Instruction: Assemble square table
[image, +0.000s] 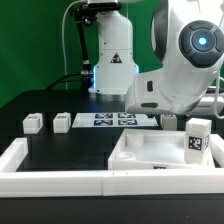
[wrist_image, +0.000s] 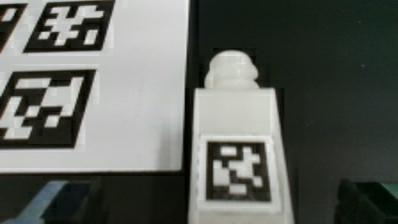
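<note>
The wrist view shows you the gripper (wrist_image: 210, 206) released, jaws spread wide and clear on either side of a tagged white leg (wrist_image: 235, 140) lying just beside the marker board (wrist_image: 89, 90), while the square slab (image: 150, 152) rests at the exterior view's right.

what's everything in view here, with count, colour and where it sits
square slab: one, white, front, the exterior view's right
marker board: one, white, black tags, centre back
left legs: two, white, the exterior view's left
lying leg: one, white, tagged, beside the marker board
upright leg: one, white, tagged, by the slab's right edge
rail: one, white, front and left border
arm: one, white, upper right
gripper: one, dark fingertips, open, over the lying leg
</note>
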